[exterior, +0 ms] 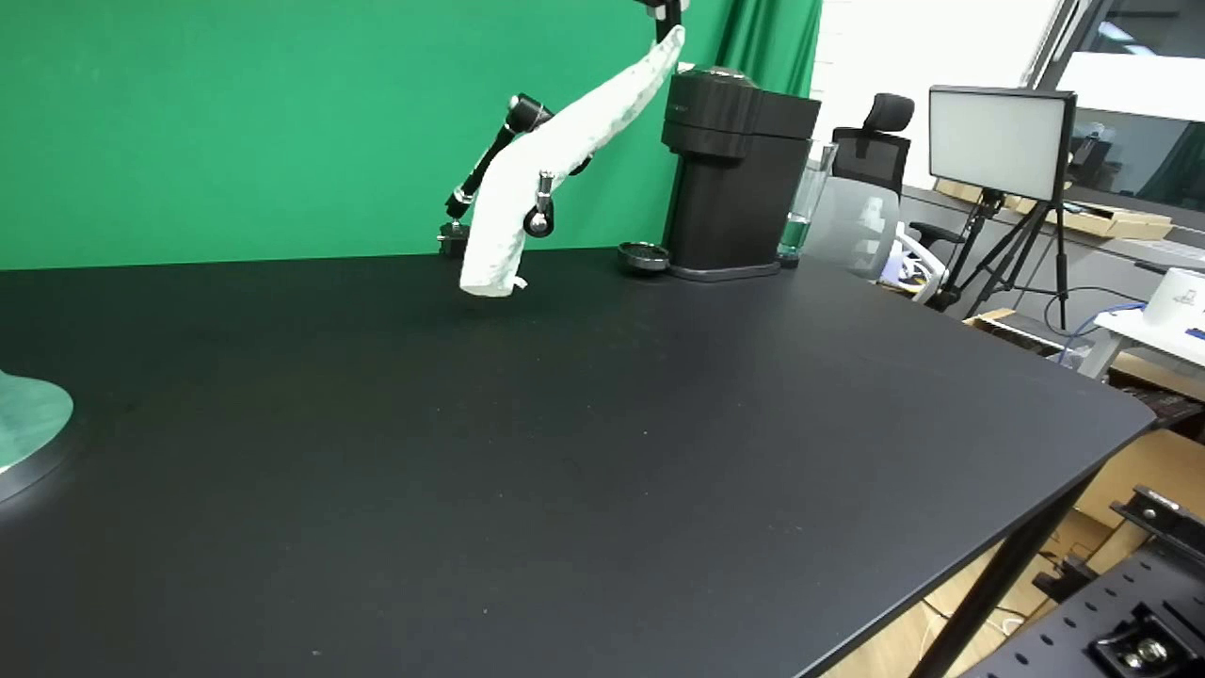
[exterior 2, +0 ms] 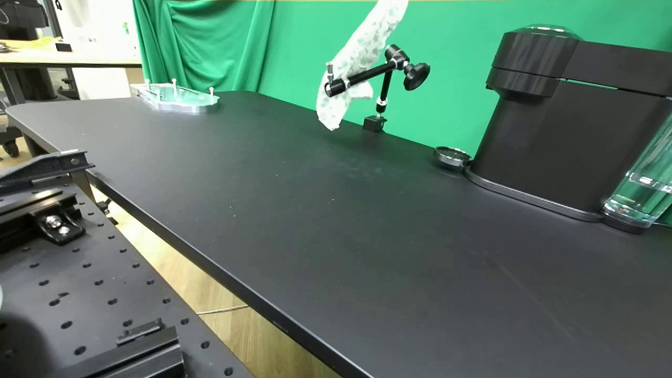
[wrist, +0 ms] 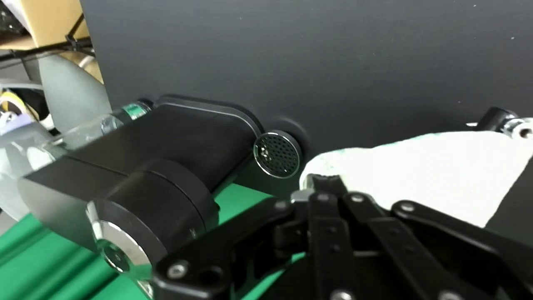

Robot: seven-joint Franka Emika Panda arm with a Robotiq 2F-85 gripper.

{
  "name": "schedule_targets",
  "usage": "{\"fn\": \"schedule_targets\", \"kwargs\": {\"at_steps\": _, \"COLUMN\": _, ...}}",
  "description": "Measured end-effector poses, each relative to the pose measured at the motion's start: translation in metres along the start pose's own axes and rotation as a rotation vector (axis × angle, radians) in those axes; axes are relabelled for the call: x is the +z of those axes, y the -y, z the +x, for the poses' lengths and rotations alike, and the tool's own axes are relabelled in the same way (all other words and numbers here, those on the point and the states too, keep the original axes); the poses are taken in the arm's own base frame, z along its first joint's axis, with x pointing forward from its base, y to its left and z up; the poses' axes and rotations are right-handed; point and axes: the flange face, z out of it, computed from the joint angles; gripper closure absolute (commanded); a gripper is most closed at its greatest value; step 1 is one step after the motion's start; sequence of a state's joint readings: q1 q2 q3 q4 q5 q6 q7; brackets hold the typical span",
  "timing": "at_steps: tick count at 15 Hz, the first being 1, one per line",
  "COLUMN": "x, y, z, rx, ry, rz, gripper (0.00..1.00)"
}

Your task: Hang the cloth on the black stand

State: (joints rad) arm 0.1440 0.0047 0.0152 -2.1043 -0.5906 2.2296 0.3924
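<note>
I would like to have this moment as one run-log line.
gripper: closed on upper end of cloth | cloth: crosses stand in both exterior views, lower end hanging, contact unclear | release: not yet

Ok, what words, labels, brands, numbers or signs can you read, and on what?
None can be read.
Black appliance: pale mark in the wrist view, too small.
White object: grey mark in an exterior view, too small.
Table: faint mark on its edge, too small.
</note>
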Motion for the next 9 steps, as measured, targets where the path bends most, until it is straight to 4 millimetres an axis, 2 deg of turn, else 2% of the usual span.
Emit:
{"fn": "schedule_targets", "kwargs": {"at_steps": 4, "x": 0.031, "y": -0.025, "z": -0.024, "rx": 0.143, "ry": 0.037, "rz": 0.008, "gripper": 1.0}}
{"fn": "schedule_targets", "kwargs": {"at_steps": 6, "x": 0.041, "y": -0.025, "z": -0.028, "rx": 0.202, "ry": 0.052, "rz": 0.017, "gripper": 1.0}}
{"fn": "schedule_targets", "kwargs": {"at_steps": 9, "x": 0.051, "y": -0.014, "z": -0.026, "rx": 0.281, "ry": 0.047, "rz": 0.036, "gripper": 1.0}}
